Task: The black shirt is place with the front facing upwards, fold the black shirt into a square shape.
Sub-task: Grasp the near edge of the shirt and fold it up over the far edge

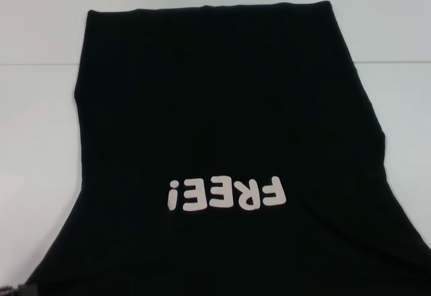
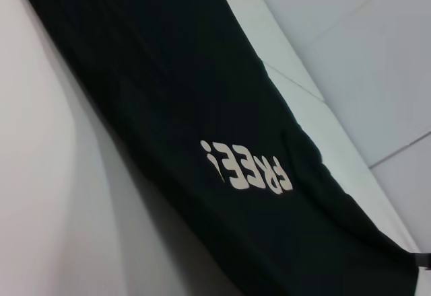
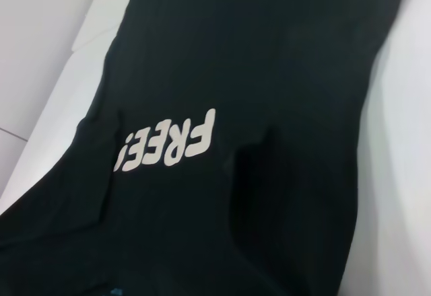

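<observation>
The black shirt is lying spread out, front upward, on the white worktop, and is taking up most of the head view. Its pale "FREE!" lettering is reading upside down from the robot's side, sitting in the nearer half of the cloth. The far edge of the shirt is running straight across the worktop, while the near part is widening toward both lower corners and running out of the picture. In the right wrist view the cloth is showing a soft raised crease just beside the lettering, and a small blue label is peeking out at the shirt's edge. In the left wrist view the shirt is running diagonally across the white surface, lettering plainly visible. The left gripper is just appearing at the bottom-left corner of the head view, but the jaw states of both grippers cannot be told.
</observation>
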Controlling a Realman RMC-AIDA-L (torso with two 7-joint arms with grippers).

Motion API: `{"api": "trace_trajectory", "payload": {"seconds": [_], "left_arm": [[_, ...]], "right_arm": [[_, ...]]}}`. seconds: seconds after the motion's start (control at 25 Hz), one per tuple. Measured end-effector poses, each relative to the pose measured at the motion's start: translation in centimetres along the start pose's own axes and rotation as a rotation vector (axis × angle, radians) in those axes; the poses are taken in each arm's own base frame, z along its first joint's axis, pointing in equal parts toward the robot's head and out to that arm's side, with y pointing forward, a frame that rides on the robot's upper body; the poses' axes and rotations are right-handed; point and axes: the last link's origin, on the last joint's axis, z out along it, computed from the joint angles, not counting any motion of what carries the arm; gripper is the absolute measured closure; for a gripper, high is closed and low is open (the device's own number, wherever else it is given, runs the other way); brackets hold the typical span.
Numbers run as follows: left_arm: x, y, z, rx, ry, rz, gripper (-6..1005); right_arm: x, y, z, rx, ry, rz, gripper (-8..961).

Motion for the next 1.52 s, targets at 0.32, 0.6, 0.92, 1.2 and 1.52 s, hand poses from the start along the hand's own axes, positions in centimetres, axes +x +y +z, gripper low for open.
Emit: {"api": "trace_trajectory", "payload": {"seconds": [0.32, 0.6, 0.92, 1.2, 1.52], "left_arm": [[-0.3, 0.2, 0.6, -0.032, -0.018, -0.015, 971], [4.4, -0.2, 2.8, -0.025, -0.004, 0.032, 959], [14.5, 0.0, 7.2, 0.039, 0.086, 0.086, 945], [21.5, 0.4, 11.2, 0.120, 0.236, 0.080, 933], [26.1, 1.7, 16.0, 0.206, 0.403, 0.151, 920]], "right_arm": [[0.4, 0.1, -0.4, -0.014, 0.006, 0.009, 900], [-3.4, 1.0, 0.8, -0.035, -0.001, -0.052, 901], [-11.8, 2.6, 2.0, 0.002, -0.074, -0.159, 900], [-19.2, 4.4, 4.2, 0.085, -0.160, -0.237, 901], [-25.2, 5.4, 7.9, 0.249, -0.274, -0.292, 901]]}}
